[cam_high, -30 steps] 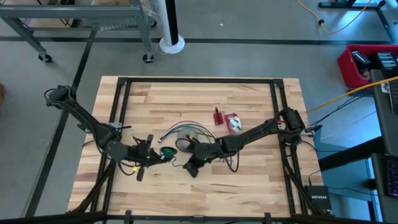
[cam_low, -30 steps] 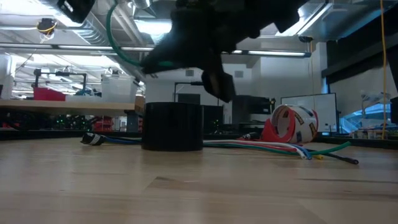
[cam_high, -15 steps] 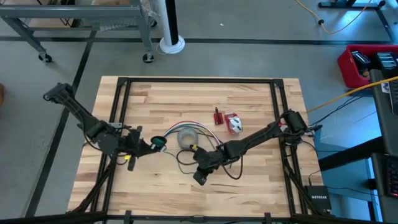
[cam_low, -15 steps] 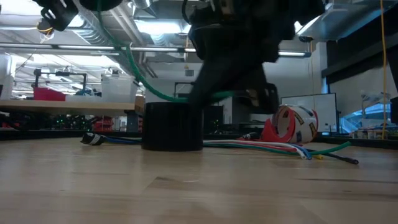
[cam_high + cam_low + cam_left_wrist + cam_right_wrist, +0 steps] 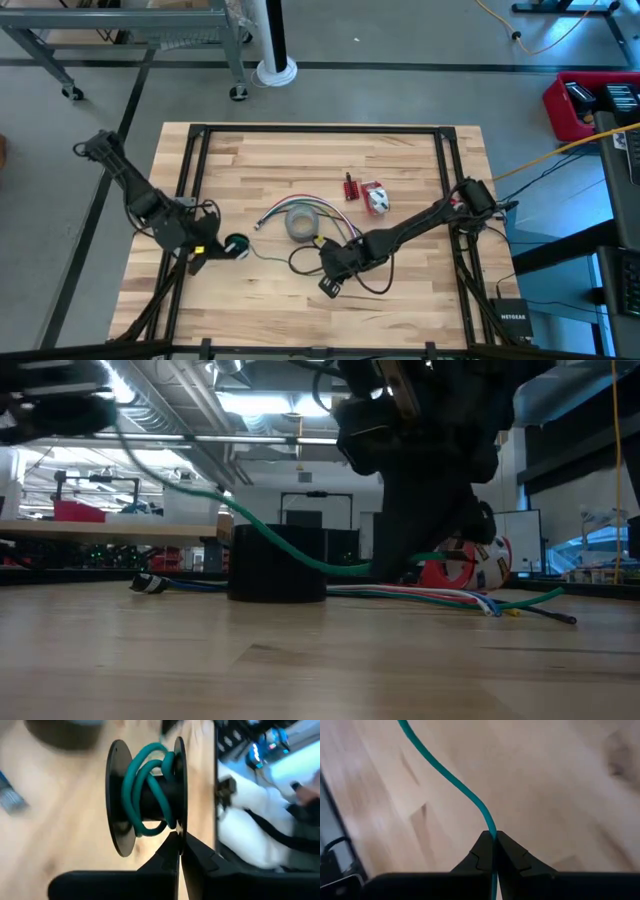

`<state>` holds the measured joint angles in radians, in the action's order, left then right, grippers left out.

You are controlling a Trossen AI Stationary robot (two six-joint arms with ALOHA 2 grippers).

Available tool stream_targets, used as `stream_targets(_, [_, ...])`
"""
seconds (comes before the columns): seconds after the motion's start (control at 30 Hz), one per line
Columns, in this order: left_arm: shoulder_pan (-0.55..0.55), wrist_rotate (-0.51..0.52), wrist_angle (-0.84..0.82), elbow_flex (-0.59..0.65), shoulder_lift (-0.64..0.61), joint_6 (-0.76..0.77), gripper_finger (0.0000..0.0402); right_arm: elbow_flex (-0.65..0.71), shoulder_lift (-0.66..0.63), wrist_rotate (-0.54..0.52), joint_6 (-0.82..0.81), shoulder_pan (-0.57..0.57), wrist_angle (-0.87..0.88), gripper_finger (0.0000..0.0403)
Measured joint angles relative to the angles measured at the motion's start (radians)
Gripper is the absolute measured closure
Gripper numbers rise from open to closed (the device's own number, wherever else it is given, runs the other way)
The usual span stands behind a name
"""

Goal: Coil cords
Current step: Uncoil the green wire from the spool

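Observation:
A small black spool point(image 5: 145, 800) wound with thin green cord point(image 5: 142, 785) is at my left gripper point(image 5: 208, 250), at the table's left; the spool also shows in the high view point(image 5: 236, 246). The cord's loose tail point(image 5: 270, 538) runs from the spool rightward to my right gripper point(image 5: 333, 280), which is shut on it near the table's middle, toward the near edge. In the right wrist view the tail point(image 5: 445, 775) leads away over the wood. Both grippers are shut. My left gripper pinches the rim of one spool flange point(image 5: 178, 822) between its two fingertips. The spool's axis lies across the fingers, and the wound cord sits between the two flanges beyond them. My right gripper pinches the green cord's tail point(image 5: 491, 831) between its two fingertips, a single strand. The fingers lie along the cord, which runs out ahead of them over the tabletop. In the low view the strand point(image 5: 330, 565) sags from the upper left to the gripper.
A grey roll of tape point(image 5: 300, 222) stands just beyond the cord, with coloured wires point(image 5: 325, 210) lying by it. A red clip point(image 5: 350, 187) and a red-and-white thing point(image 5: 375, 198) lie farther right. A dark loop point(image 5: 372, 284) of my arm's own cable hangs by my right gripper.
My left gripper has gone toward the table's left edge with the spool. My right gripper has gone right and down toward the table, still shut on the cord. The stretch of cord between the two has grown longer.

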<state>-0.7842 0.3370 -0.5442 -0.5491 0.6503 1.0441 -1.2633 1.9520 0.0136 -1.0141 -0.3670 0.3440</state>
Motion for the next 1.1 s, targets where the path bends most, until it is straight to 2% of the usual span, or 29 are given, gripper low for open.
stream_targets(0.1, [-0.023,-0.045,0.010,0.000,0.005,0.077,0.0401,0.000,-0.034,-0.076,0.023,0.002,0.036,0.0396])
stream_targets(0.3, [-0.061,-0.064,0.034,0.000,0.072,0.162,0.0401,0.000,-0.132,-0.254,0.069,0.014,0.096,0.0396])
stream_targets(0.53, [-0.085,-0.065,0.301,0.000,0.219,0.065,0.0401,0.000,-0.239,-0.423,0.140,0.075,0.102,0.0396])
stream_targets(0.8, [-0.088,-0.100,0.697,0.000,0.407,-0.154,0.0401,0.000,-0.265,-0.437,0.212,0.175,-0.023,0.0396])
stream_targets(0.97, [-0.088,-0.121,0.930,0.000,0.500,-0.314,0.0401,0.000,-0.265,-0.364,0.230,0.225,-0.115,0.0396])
stream_targets(1.1, [-0.088,-0.134,1.099,0.000,0.534,-0.500,0.0401,0.000,-0.265,-0.334,0.235,0.233,-0.147,0.0396])
